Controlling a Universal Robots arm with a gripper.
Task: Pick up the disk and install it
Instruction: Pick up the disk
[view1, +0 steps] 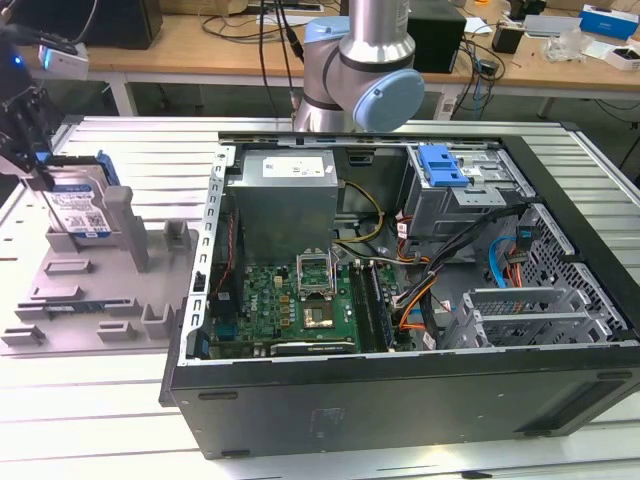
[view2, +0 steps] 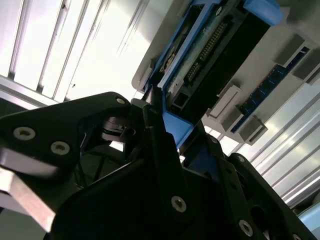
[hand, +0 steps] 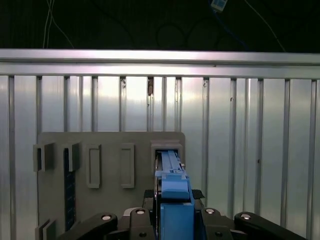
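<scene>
The disk (view1: 80, 208), silver with a white-and-blue label and a blue bracket, stands on edge in a slot of the grey fixture (view1: 100, 290) at the exterior view's left. My gripper (view1: 38, 172) comes down on its upper end. In the first wrist view the blue bracket (hand: 173, 185) sits tight between the black fingers (hand: 142, 215) of the gripper (hand: 173, 196), which is shut on it. The second wrist view shows the disk's connector edge (view2: 205, 60) and the gripper (view2: 161, 125) clamped on the bracket.
An open computer case (view1: 400, 390) fills the middle and the exterior view's right, with a motherboard (view1: 290, 305), a drive cage topped by a blue latch (view1: 443, 165) and a blue flat cable (view1: 497, 262). The arm's body (view1: 360, 70) stands behind the case. The table (view1: 90, 400) is ribbed aluminium.
</scene>
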